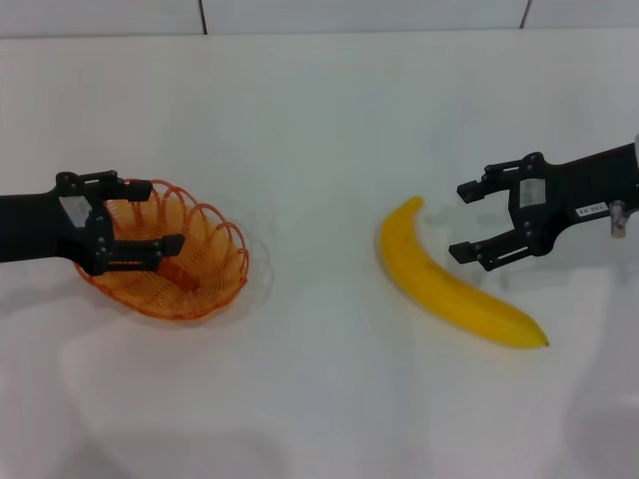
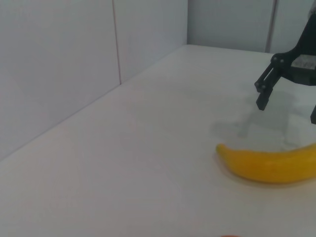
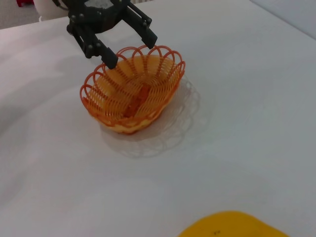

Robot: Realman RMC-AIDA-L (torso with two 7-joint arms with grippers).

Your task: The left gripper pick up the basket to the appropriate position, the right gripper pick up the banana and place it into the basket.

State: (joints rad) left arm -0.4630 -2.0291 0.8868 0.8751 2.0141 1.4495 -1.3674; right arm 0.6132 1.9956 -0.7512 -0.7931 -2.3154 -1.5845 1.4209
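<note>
- White worktop [image 1: 319,130], grey panelled wall behind.
- Left gripper [image 1: 150,215] spread over basket [image 1: 215,269] rim.
- Right gripper [image 1: 469,220] spread, just beside banana [image 1: 449,284], not touching.

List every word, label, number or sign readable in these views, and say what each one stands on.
No text can be read.
White label on the arm behind the right hand: dark marks, too small to read.
Pale patch on the left hand: blurred, nothing legible.
Tiny dark mark on the banana: too small to read.
Basket: no text.
</note>
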